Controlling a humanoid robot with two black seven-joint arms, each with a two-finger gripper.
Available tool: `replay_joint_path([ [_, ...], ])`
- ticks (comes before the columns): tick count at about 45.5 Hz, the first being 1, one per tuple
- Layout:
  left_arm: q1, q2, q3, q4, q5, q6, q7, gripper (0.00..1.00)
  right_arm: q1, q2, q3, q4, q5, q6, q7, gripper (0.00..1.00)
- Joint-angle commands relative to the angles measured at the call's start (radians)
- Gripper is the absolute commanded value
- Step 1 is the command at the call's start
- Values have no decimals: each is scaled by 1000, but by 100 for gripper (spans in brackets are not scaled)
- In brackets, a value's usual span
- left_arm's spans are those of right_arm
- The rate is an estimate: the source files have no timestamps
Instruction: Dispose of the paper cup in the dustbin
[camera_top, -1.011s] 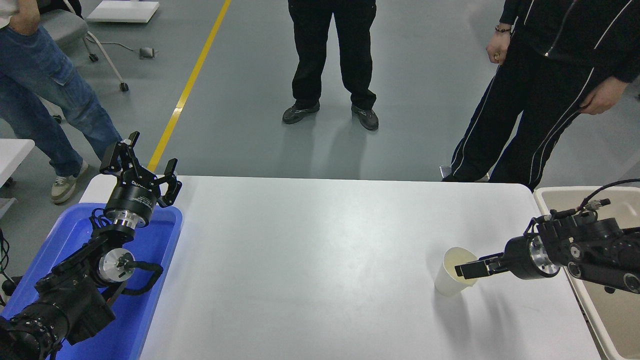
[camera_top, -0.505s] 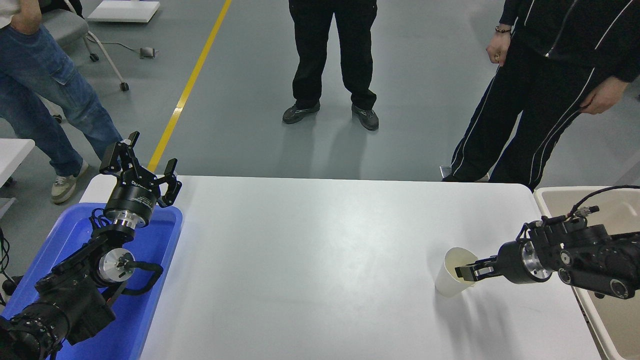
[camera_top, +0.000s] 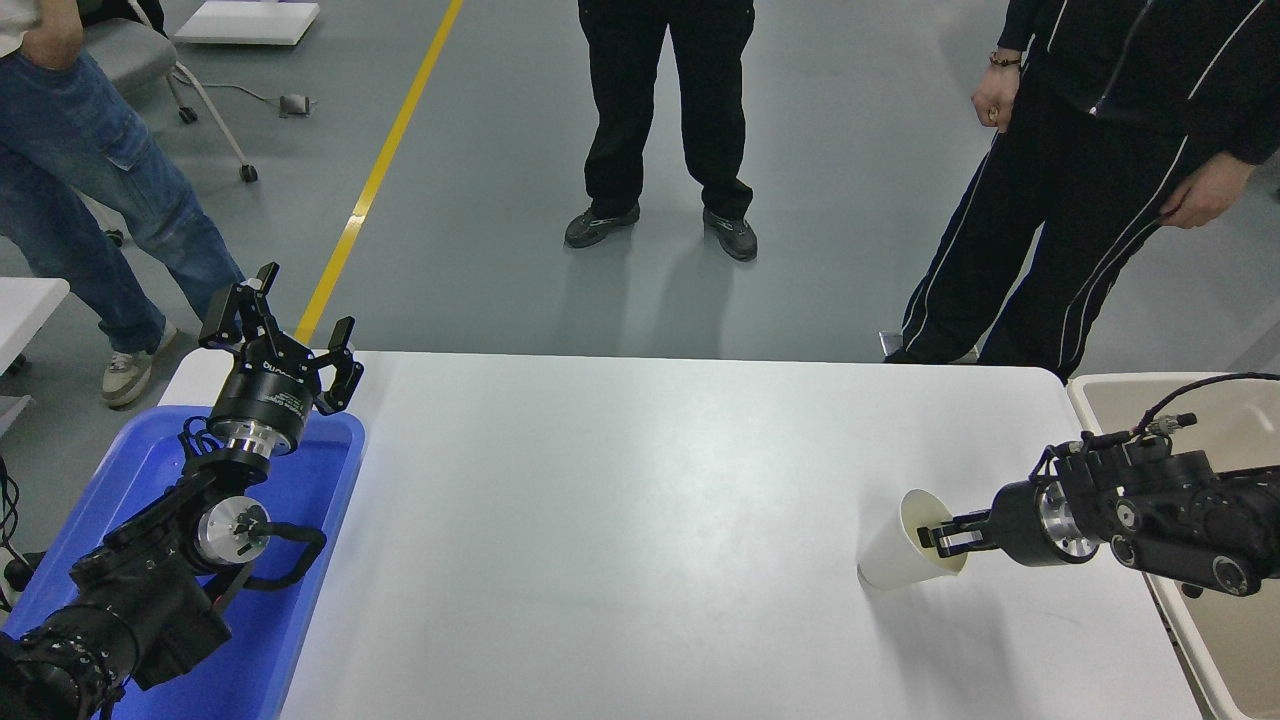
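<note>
The white paper cup (camera_top: 900, 552) is at the right of the white table (camera_top: 640, 500), tilted with its mouth toward the right. My right gripper (camera_top: 942, 537) comes in from the right edge and is shut on the cup's rim, one finger inside the mouth. The beige dustbin (camera_top: 1100, 390) stands past the table's right edge, partly hidden behind my right arm. My left gripper (camera_top: 280, 330) is parked at the lower left over the blue tray, open and empty.
A bright blue tray (camera_top: 300, 560) lies at the table's left edge under my left arm. Three people stand on the grey floor beyond the far side. A yellow floor line (camera_top: 380, 170) runs at the upper left.
My right gripper closed on the cup's rim and the cup has tipped, its base swinging left and its mouth turning toward the gripper. The left arm has not moved.
</note>
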Motion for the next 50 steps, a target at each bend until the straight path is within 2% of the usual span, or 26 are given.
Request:
replay_joint_path([
  [1, 0, 0, 0, 0, 0, 0, 0, 100, 11, -4, 2, 1, 4, -3, 7, 0],
  [6, 0, 0, 0, 0, 0, 0, 0, 100, 28, -28, 20, 6, 7, -3, 27, 0],
  [16, 0, 0, 0, 0, 1, 0, 0, 100, 66, -177, 150, 59, 36, 19, 72, 0],
  [26, 0, 0, 0, 0, 0, 0, 0, 100, 158, -349, 259, 187, 63, 103, 86, 0],
  [34, 0, 0, 0, 0, 0, 0, 0, 100, 200, -450, 386, 207, 82, 210, 86, 0],
  [42, 0, 0, 0, 0, 0, 0, 0, 100, 215, -506, 492, 202, 82, 301, 86, 0],
  [50, 0, 0, 0, 0, 0, 0, 0, 100, 217, -516, 499, 204, 82, 307, 86, 0],
])
